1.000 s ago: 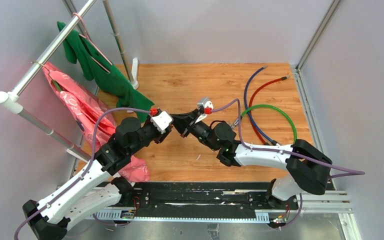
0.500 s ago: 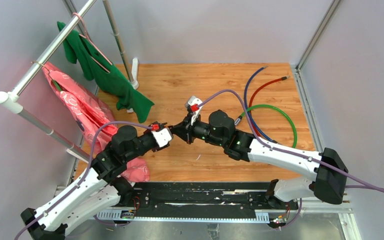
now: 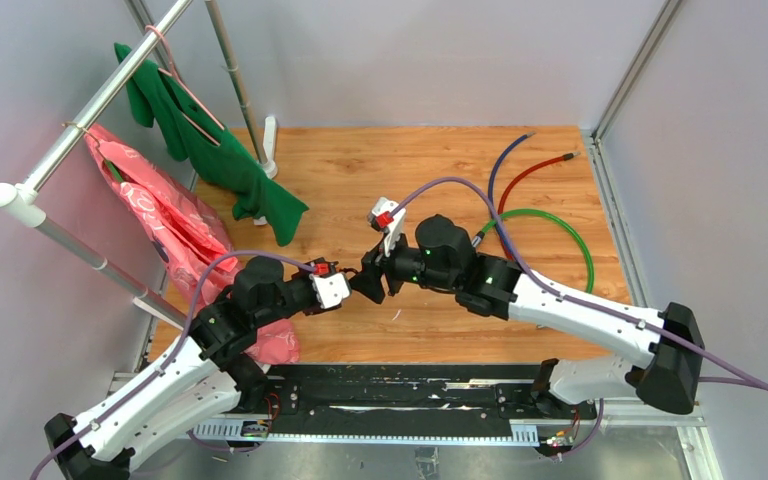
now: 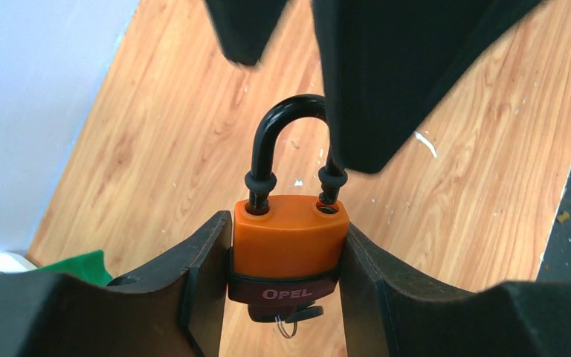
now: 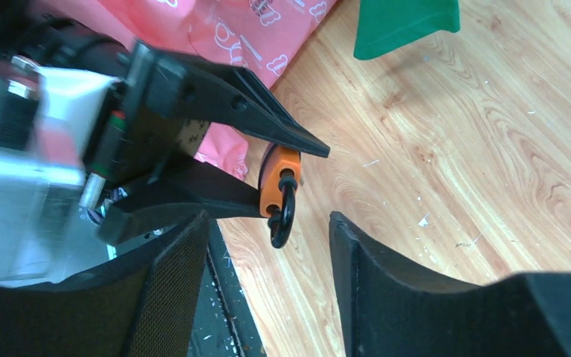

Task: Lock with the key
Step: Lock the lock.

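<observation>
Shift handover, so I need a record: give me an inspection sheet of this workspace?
Surface: wooden tabletop, small white specks.
Job's things: orange OPEL padlock, black shackle; key under its body, mostly hidden.
Clutter: green garment and pink printed bag at the left edge.
Hands: left hand shut on the padlock; right hand open at the shackle.
Cables: purple arm cables; green, red, blue hoses lying right.
Surroundings: clothes rack, grey walls.

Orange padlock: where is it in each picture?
Top external: near the middle, mostly hidden in the left hand.
Left wrist: orange padlock low centre, pinched.
Right wrist: centre, shackle pointing down.
Shared landmark: the green cloth, in all three.
</observation>
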Motion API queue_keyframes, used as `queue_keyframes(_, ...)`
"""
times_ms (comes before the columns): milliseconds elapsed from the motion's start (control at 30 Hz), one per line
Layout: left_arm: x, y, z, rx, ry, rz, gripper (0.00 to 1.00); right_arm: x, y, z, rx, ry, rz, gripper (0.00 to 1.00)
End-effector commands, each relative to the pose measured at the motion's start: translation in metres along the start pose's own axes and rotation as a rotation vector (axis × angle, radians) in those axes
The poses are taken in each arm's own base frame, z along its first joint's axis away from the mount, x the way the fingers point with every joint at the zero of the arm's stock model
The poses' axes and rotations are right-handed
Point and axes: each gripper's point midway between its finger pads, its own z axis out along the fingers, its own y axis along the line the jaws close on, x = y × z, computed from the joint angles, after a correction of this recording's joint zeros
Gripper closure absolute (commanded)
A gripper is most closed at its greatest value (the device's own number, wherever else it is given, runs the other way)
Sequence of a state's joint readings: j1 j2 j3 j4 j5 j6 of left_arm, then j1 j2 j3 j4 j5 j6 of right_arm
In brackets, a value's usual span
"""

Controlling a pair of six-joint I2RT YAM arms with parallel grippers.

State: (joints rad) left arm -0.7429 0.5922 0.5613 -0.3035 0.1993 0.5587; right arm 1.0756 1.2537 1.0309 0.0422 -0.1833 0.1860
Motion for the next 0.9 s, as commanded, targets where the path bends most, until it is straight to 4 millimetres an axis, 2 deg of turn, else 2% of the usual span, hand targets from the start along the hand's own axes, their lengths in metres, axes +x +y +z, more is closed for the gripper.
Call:
queue_keyframes(0,-0.010,0.002,-0.002,-0.003,-0.041,0.034,1.00,-0.022,0.000,-0.025,0.017,0.013,-0.026,0.28)
queue_keyframes(167,-0.018,0.006,-0.002,-0.010,-0.062,0.045,1.00,-0.022,-0.008,-0.040,-0.003,0.137,0.062,0.26)
queue_keyframes(267,-0.019,0.007,-0.002,-0.016,-0.066,0.042,1.00,-0.017,-0.006,-0.043,-0.008,0.206,0.109,0.36)
queue_keyframes(367,-0.021,0.007,-0.002,-0.014,-0.071,0.041,1.00,-0.010,0.004,-0.037,-0.054,0.249,0.194,0.45)
queue_keyframes(467,-0.022,0.009,-0.002,-0.018,-0.074,0.047,1.00,0.000,0.009,-0.027,-0.078,0.304,0.256,0.47)
queue_keyframes(600,-0.023,0.009,-0.001,-0.017,-0.075,0.049,1.00,0.009,0.003,-0.021,-0.029,0.326,0.259,0.47)
queue_keyframes(867,-0.023,0.007,0.000,-0.008,-0.081,0.049,1.00,0.016,0.001,-0.006,-0.024,0.336,0.237,0.59)
